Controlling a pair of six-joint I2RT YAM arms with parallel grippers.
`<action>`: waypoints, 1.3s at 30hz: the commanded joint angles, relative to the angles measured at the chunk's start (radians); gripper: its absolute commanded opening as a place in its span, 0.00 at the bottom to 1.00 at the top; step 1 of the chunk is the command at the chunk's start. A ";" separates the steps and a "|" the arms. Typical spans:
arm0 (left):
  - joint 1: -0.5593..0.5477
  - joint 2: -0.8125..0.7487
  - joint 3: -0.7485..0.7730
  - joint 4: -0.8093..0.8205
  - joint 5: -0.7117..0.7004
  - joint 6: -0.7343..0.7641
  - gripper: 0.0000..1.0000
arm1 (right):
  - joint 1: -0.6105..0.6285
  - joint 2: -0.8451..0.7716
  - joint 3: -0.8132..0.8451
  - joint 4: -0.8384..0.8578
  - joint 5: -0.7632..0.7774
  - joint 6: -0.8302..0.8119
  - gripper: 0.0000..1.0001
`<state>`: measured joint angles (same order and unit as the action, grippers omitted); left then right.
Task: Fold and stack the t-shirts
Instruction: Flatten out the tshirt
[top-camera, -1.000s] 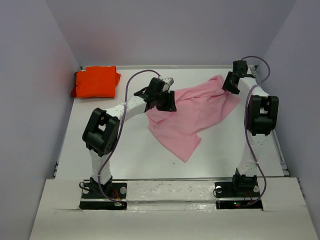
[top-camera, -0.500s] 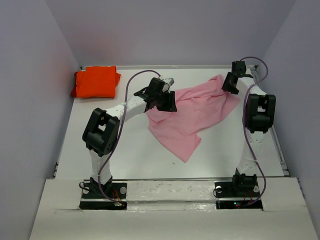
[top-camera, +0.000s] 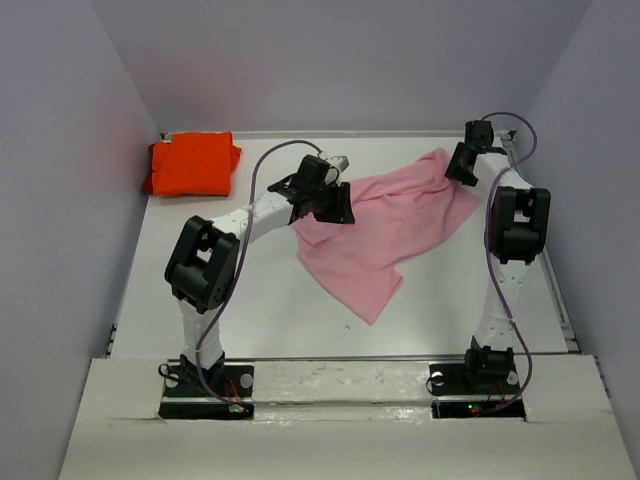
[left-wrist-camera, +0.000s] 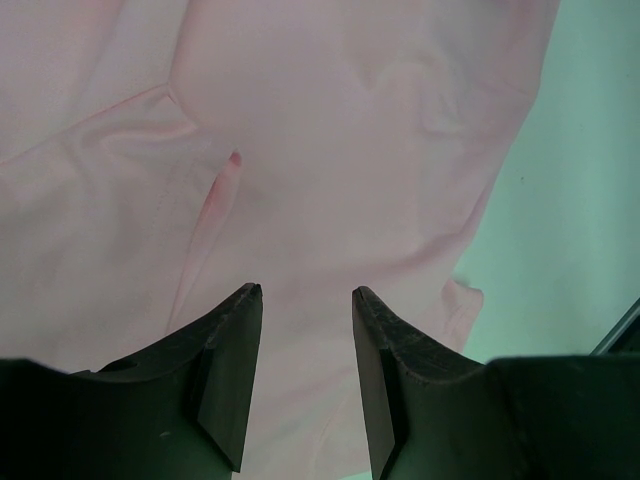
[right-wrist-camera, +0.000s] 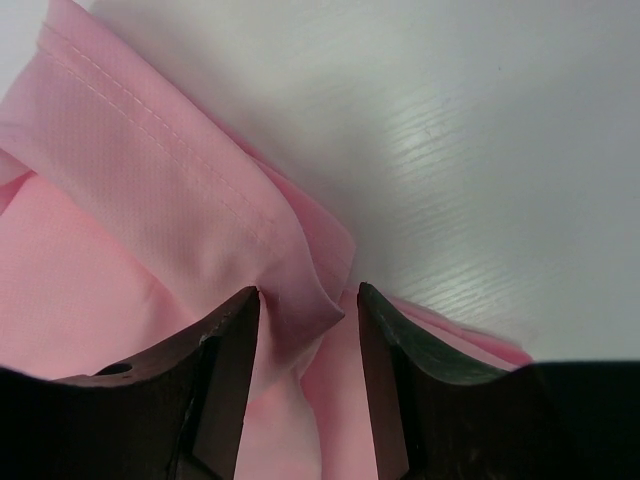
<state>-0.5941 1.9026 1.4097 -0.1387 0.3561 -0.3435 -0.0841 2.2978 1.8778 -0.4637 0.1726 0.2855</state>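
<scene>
I judge: spreading the light pink cloth t-shirt (top-camera: 385, 225). Left pincer (left-wrist-camera: 305, 290) released above it; right pincer (right-wrist-camera: 308, 290) unclenched astride hem (right-wrist-camera: 200, 170); clamp next.

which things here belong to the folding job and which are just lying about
Job: pink t-shirt, unfolded mid-table; orange t-shirt, folded, far left corner; left gripper; right gripper.
Just there: table; walls. No loose extras visible.

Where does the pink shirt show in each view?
Top external: pink shirt spread right of centre.
Left wrist: pink shirt fills left and centre.
Right wrist: pink shirt at left and bottom, hemmed fold at centre.
Shared landmark: white table.
</scene>
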 joint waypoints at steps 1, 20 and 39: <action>-0.003 -0.043 0.032 0.021 0.027 0.009 0.51 | -0.006 -0.018 0.050 0.033 -0.004 -0.011 0.50; -0.003 -0.045 0.034 0.022 0.030 0.009 0.51 | -0.006 -0.029 0.046 0.046 -0.038 -0.020 0.18; -0.004 -0.040 0.037 0.021 0.032 0.011 0.51 | -0.006 -0.043 0.070 0.048 -0.051 -0.025 0.41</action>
<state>-0.5941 1.9026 1.4097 -0.1383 0.3653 -0.3435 -0.0841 2.2978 1.8927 -0.4568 0.1310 0.2722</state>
